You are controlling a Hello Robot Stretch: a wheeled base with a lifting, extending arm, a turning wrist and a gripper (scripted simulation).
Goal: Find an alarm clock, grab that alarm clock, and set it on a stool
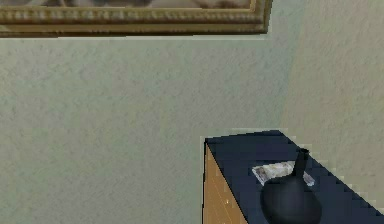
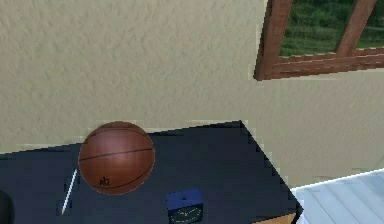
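Arm side view: alarm clock [image 2: 184, 208], a small blue box with a dial face, stands upright at bottom centre of frame on the dark tabletop [image 2: 220, 150], close to its near edge. Basketball [image 2: 116, 157] rests up-left of the clock, near but apart. Thin white pen [image 2: 69, 192] lies just left of the ball. Wood-framed window [image 2: 320, 40] upper right.

Gripper: state and bearing to the clock cannot be told.

Judgement: the ball is the likeliest obstruction to a reach.

Forward view: wood-sided cabinet [image 1: 215, 188] lower right carries a dark round vessel [image 1: 290, 202] and a pale flat item [image 1: 268, 173]. Framed picture [image 1: 130, 15] along top.
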